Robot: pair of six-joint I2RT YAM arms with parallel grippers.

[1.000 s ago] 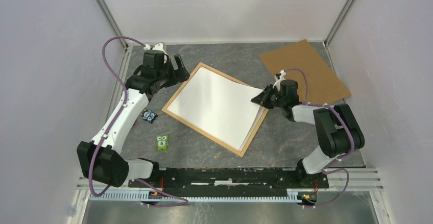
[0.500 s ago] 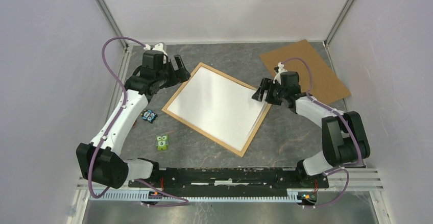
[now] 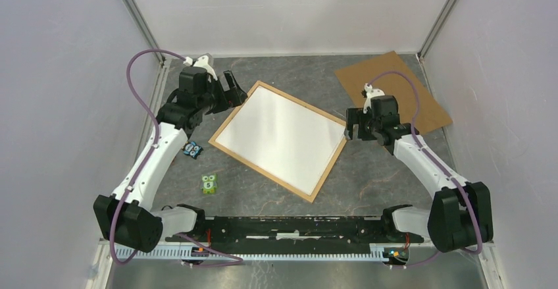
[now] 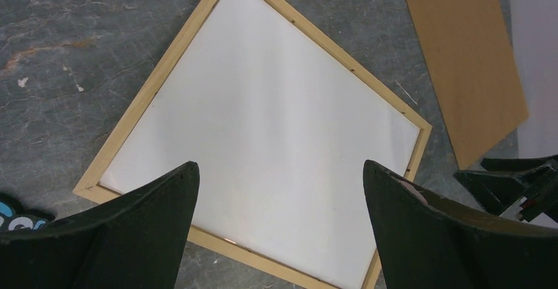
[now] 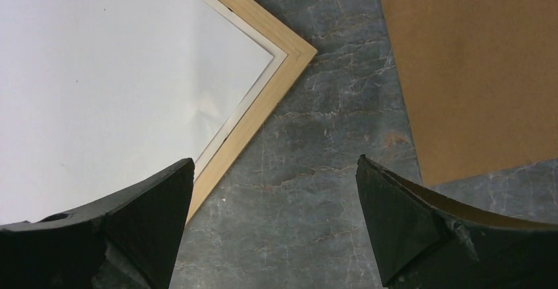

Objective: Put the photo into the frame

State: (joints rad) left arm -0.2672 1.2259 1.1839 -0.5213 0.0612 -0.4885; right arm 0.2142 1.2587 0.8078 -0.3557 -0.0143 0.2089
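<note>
Thin, light, bendy white-backed rectangular photo (image 3: 279, 134) lies seemingly flat inside light wooden rectangular frame (image 5: 266, 105) on tabletop, best pinched at a corner; left end effector (image 3: 235, 89) and right end effector (image 3: 349, 126) gape empty.

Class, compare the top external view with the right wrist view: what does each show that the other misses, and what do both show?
Only the top external view: both whole arms, the left gripper, a green toy and a blue toy. Only the right wrist view: a close look at one corner of the frame, with a thin pale strip between wood and print. Both: the photo, white back up inside the frame, the brown backing board, the grey table and the open right gripper.
</note>
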